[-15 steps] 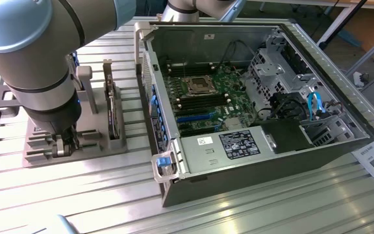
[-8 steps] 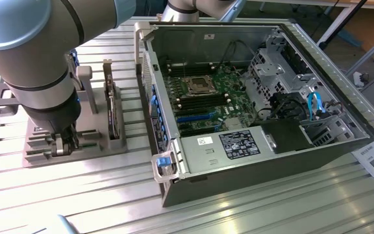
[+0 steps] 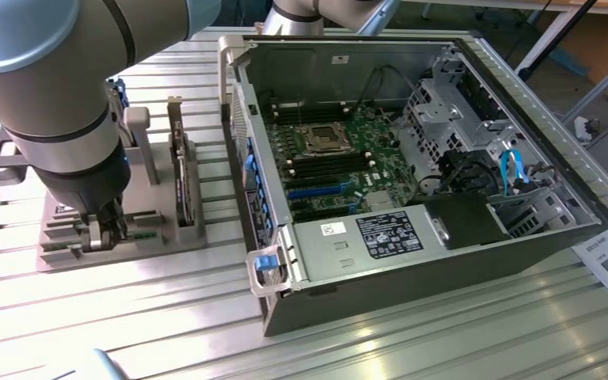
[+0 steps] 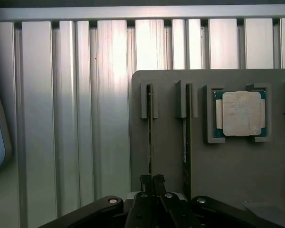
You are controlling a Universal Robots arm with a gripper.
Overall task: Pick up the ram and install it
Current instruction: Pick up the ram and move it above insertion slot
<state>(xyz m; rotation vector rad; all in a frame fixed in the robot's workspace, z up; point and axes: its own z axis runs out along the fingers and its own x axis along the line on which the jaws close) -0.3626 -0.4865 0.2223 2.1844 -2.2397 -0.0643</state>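
Observation:
The ram (image 4: 149,142) stands edge-on in a slot of the grey fixture (image 4: 166,156), seen as a thin dark line. My gripper (image 4: 152,180) is shut on its middle, one fingertip on each side. In the exterior view my gripper (image 3: 105,233) reaches straight down onto the fixture (image 3: 203,226) at that view's left. The ram still sits in its slot. The open computer case (image 3: 515,103) lies on its side at the exterior view's right, its green motherboard (image 3: 373,138) and black memory slots (image 3: 331,168) exposed.
Another ram stick stands in the neighbouring slot, close beside my fingers; it sits low in the exterior view (image 3: 183,182). A square silver processor (image 4: 241,114) rests in a fixture pocket. Ribbed aluminium table (image 4: 76,118) surrounds the fixture.

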